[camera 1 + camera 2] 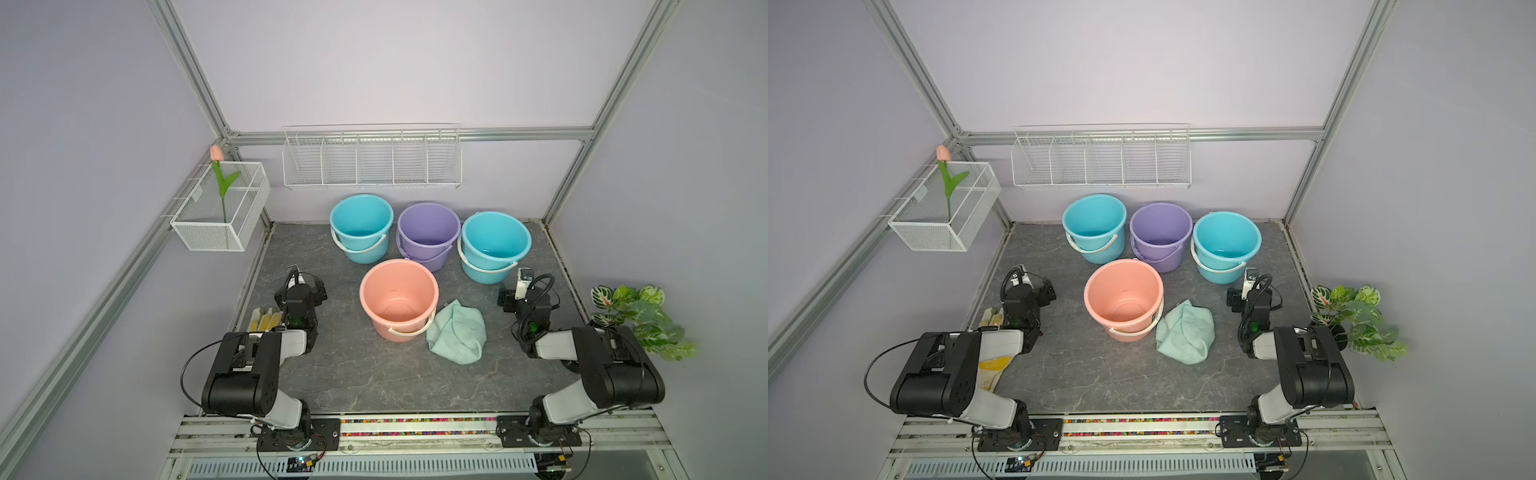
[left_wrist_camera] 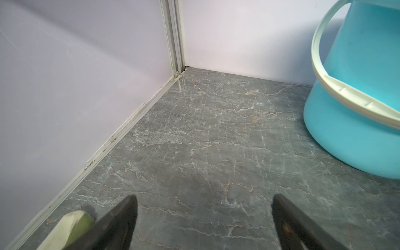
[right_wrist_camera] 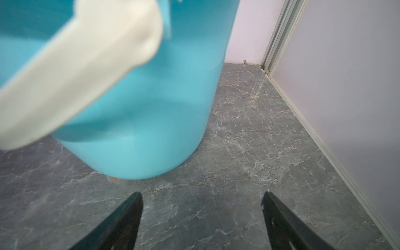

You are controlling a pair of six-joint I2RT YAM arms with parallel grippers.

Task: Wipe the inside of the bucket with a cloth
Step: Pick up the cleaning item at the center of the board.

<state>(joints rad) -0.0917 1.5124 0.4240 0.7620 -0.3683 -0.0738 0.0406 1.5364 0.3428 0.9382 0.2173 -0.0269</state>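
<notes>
Leftmost, a glove (image 1: 266, 320) lies by the left wall under the left arm. In a top view only its dotted fingers show; in a top view its yellow cuff (image 1: 992, 368) shows as well. The left wrist view catches one pale glove fingertip beside the left gripper (image 2: 204, 201), whose fingers stand wide apart over bare tabletop (image 2: 216, 140), holding nothing. The same view shows the left blue bucket (image 2: 346, 140) from the side, white handle down against its wall.

Both top views look into the pink bucket (image 1: 376, 286), which stands upright near the middle, nearer than the other three buckets. The purple bucket (image 1: 428, 224) stands behind it, at the far wall.

The cloth (image 1: 457, 332) lies crumpled on the tabletop just right of the pink bucket, right up against its near right side, outside it. It shows only in the top views. A small tab (image 1: 445, 306) at its far corner is too small to read.

The right wrist view shows the right blue bucket (image 3: 140, 129) close up and blurred. The right gripper (image 3: 202, 195) is spread wide and empty, just in front of that bucket. A leafy plant (image 1: 640, 316) stands at the right edge.
</notes>
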